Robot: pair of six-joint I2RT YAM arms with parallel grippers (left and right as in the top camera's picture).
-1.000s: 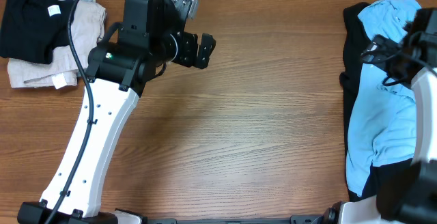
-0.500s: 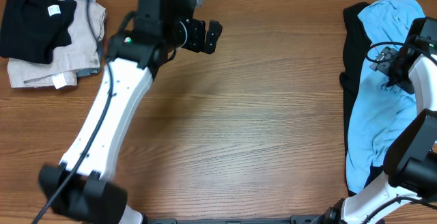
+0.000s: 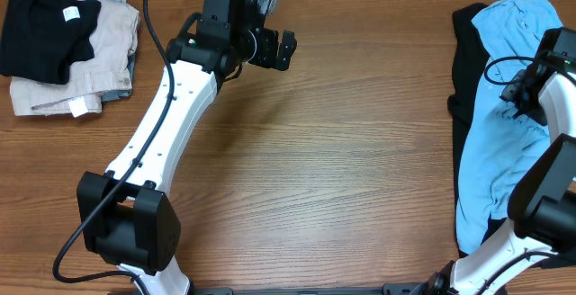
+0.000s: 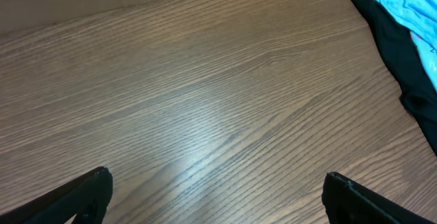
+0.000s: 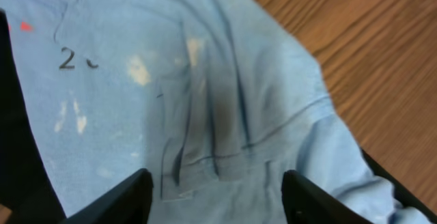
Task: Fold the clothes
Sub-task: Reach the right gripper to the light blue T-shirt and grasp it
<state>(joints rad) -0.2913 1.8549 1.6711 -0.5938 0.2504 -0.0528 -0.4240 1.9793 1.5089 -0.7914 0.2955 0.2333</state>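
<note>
The right fingers [image 5: 121,200] stood apart just above a creased fold of the blue T-shirt [image 3: 504,165], gripping nothing, and the left fingers [image 4: 87,195] were spread wide over bare wood near the far edge of the counter [image 3: 342,178]. The T-shirt lay rumpled along the counter's right edge on top of the black garment [image 3: 461,138], which showed along its left side; a pile of folded clothes [image 3: 63,52] sat well apart at the far left corner
</note>
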